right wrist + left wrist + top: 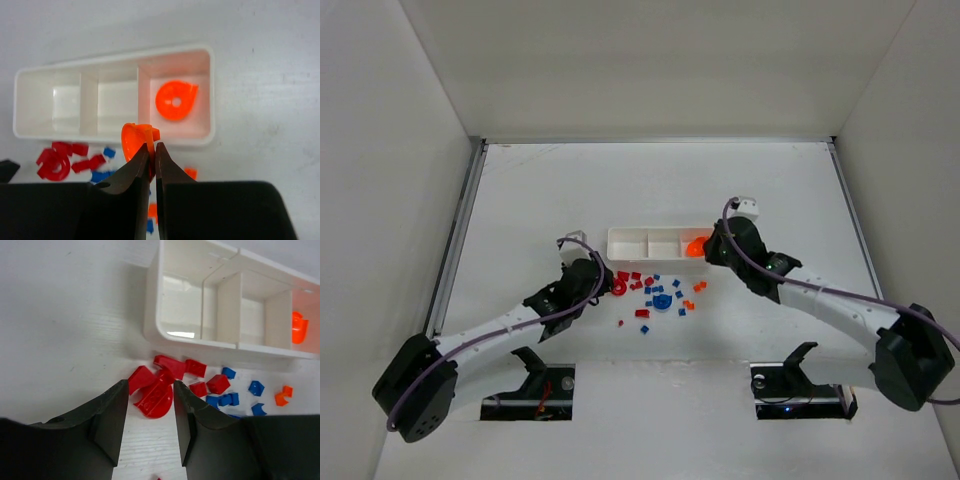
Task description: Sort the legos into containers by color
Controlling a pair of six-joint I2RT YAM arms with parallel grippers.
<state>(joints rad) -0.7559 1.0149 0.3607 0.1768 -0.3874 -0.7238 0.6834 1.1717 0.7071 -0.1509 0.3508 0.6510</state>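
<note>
The long white tray (620, 236) has three compartments; it also shows in the left wrist view (155, 325) and right wrist view (212, 95). Its right compartment holds one round orange piece (175, 100); the other two look empty. My right gripper (152, 150) is shut on a rounded orange lego (135, 139), held above the tray's near rim. My left gripper (149, 390) is open, low over the table, its jaws either side of a large round red lego (156, 399). Red, blue and orange legos (658, 292) lie scattered in front of the tray.
White walls enclose the table on three sides. A metal rail (455, 235) runs along the left edge. Two black mounts (542, 385) sit at the near edge.
</note>
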